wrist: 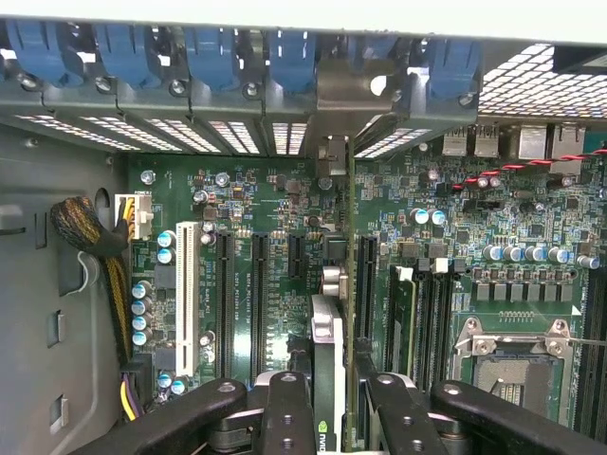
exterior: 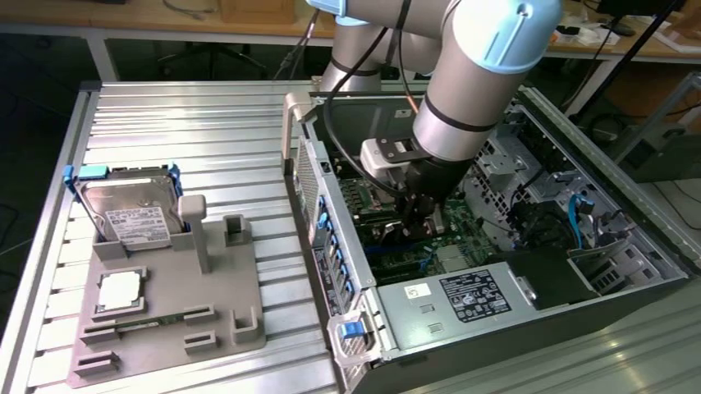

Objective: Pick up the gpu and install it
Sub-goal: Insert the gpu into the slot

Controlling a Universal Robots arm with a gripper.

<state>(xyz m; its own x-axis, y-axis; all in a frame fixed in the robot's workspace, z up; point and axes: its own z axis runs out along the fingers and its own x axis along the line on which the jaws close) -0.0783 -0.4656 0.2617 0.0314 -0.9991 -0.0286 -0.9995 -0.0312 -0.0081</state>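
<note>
The jaws are drawn in narrow on the gpu (wrist: 325, 372), gripping the slim card edge-on between two black fingers (wrist: 285, 417). The card stands upright just above the green motherboard (wrist: 256, 190), in line with the dark expansion slots and between the white slot (wrist: 187, 296) and the CPU socket (wrist: 517, 365). Its far end points toward the row of blue clips (wrist: 209, 47) at the back of the case. In the exterior view the arm (exterior: 471, 82) reaches down into the open computer case (exterior: 328, 213), above the expansion slots. To the exterior view's left, a hard drive (exterior: 137, 217) leans in a grey fixture (exterior: 164, 345) on the ribbed metal worktop (exterior: 164, 123).
</note>
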